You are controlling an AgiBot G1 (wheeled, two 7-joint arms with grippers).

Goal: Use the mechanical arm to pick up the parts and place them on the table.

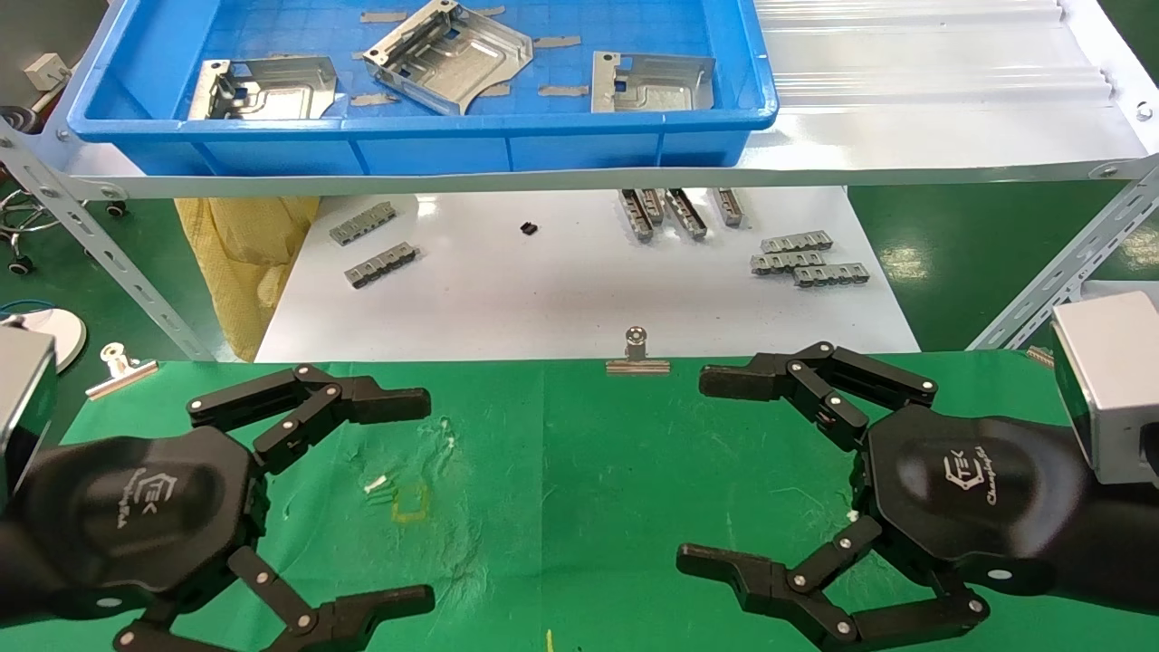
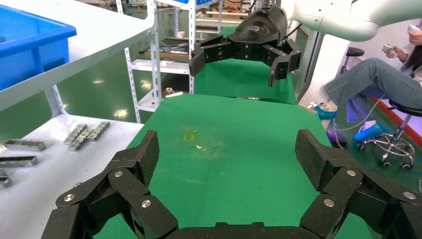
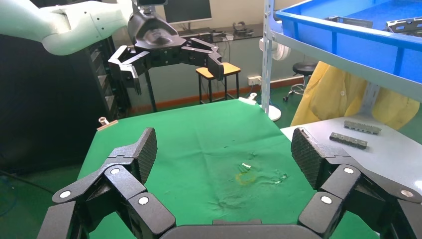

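Three silver parts [image 1: 263, 89] [image 1: 450, 54] [image 1: 650, 81] lie in the blue tray [image 1: 435, 149] on the upper shelf, far from both arms. The middle part rests tilted. The table [image 1: 561, 471], covered in green cloth, lies below both grippers and carries no part. My left gripper [image 1: 426, 500] hovers open over its left half with nothing between the fingers; the left wrist view shows the same empty gap [image 2: 229, 154]. My right gripper [image 1: 695, 469] hovers open over the right half, also empty [image 3: 224, 149]. The two grippers face each other.
A white board [image 1: 579, 299] beyond the cloth holds grey ridged strips [image 1: 806, 258] [image 1: 376, 244] [image 1: 679, 210]. Binder clips [image 1: 637, 353] [image 1: 122, 367] sit on the cloth's far edge. Slanted shelf braces [image 1: 100, 254] [image 1: 1068, 272] flank the board. A seated person [image 2: 383, 74] is off to the side.
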